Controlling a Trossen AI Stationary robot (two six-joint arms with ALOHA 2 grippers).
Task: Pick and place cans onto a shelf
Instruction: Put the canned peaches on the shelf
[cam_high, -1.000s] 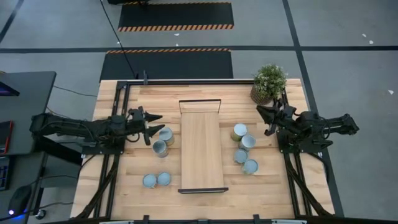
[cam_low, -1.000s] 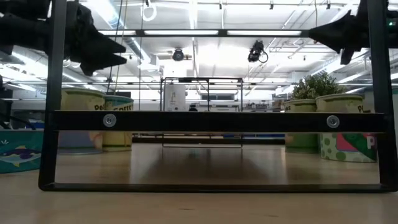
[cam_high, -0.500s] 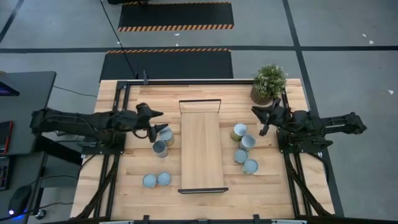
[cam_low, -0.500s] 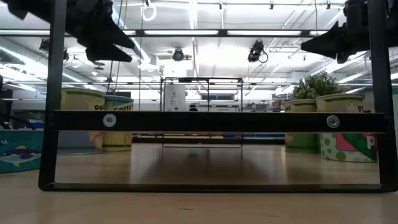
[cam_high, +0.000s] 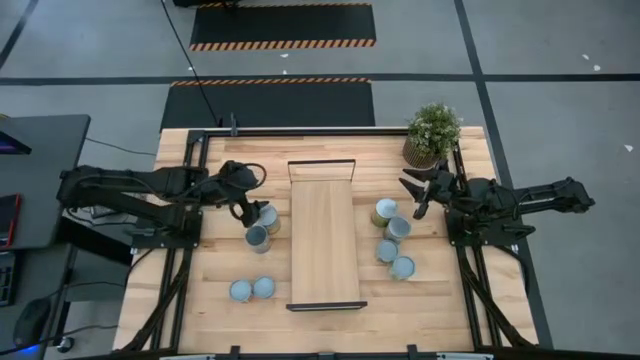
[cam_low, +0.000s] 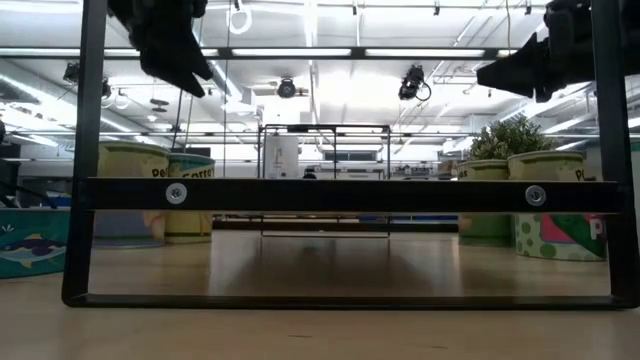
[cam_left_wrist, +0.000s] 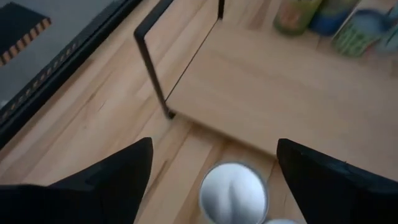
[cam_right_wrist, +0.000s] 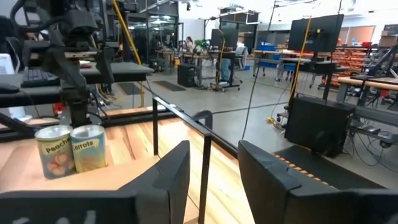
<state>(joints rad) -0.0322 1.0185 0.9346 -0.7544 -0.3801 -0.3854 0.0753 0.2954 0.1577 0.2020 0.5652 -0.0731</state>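
The shelf (cam_high: 322, 240), a long light-wood board with black end frames, lies in the table's middle. Several cans stand upright on the table on either side of it: two (cam_high: 262, 227) and two more (cam_high: 252, 289) on the left, several (cam_high: 392, 238) on the right. My left gripper (cam_high: 246, 196) hangs open and tilted downward above the far left pair. One can's pale top (cam_left_wrist: 233, 193) shows below, between the spread fingers. My right gripper (cam_high: 412, 190) hovers level by the far right cans with a narrow gap (cam_right_wrist: 214, 168) and nothing in it.
A potted plant (cam_high: 432, 135) stands at the table's far right corner, close behind my right gripper. Black rails run along both table sides. The shelf's black end frame (cam_low: 350, 193) spans the low view. Bare tabletop lies at the near edge.
My left gripper has risen and tipped from about level to a downward slant, staying above the far left cans. The cans and the shelf have not moved.
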